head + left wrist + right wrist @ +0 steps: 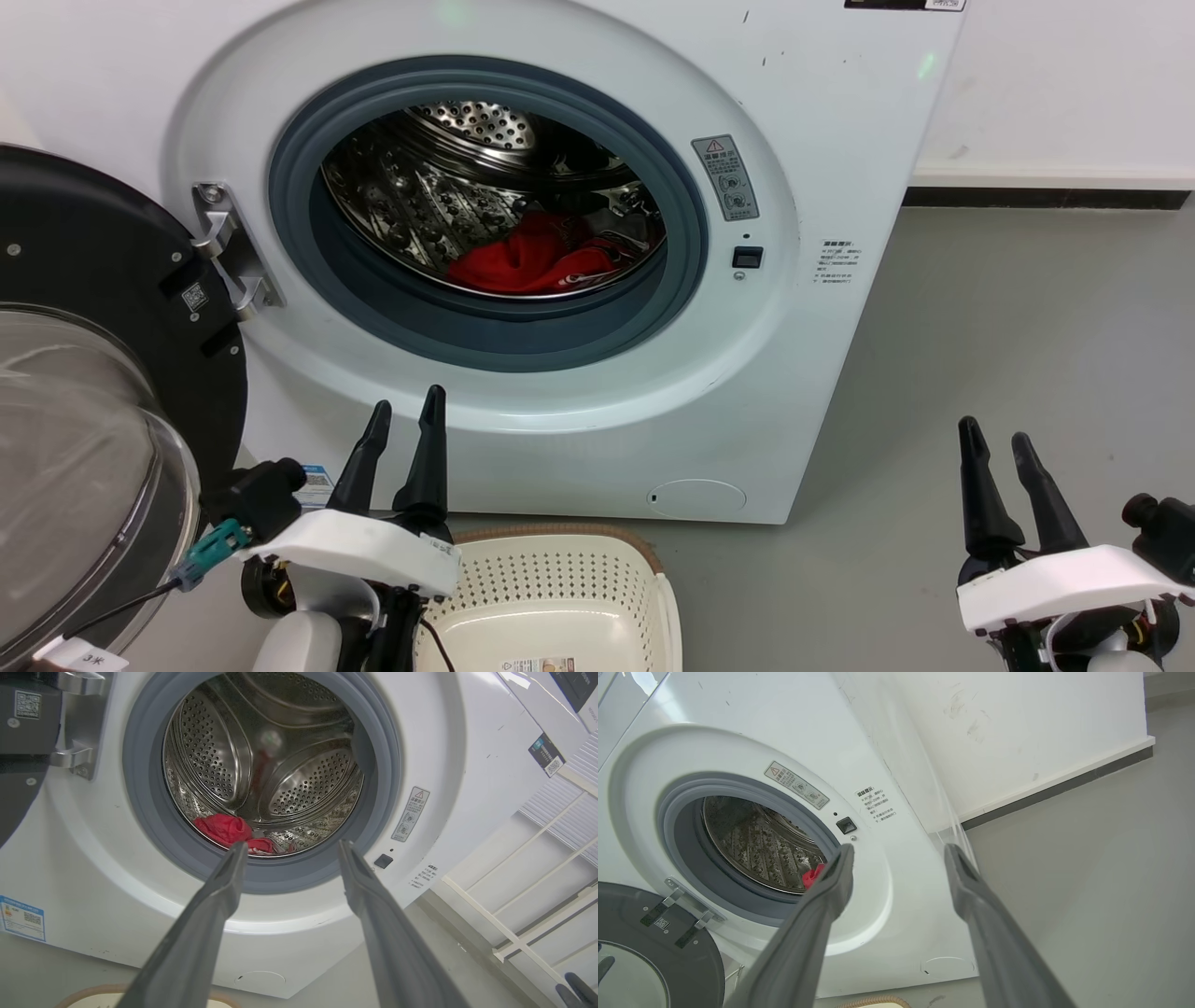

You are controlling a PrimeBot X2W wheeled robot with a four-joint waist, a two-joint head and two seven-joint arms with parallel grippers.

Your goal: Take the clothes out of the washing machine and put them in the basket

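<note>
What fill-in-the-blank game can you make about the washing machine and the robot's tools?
1. The washing machine has its door swung ____.
2. The red clothes lie inside the steel ____.
3. The cream basket stands on the ____ in front of the machine.
4. The left tool and the right tool are both ____, holding nothing.

Missing words: open; drum; floor; open.

The right hand (899, 849) gapes before the washing machine (738, 742); clothes (811, 876) inside.
</note>
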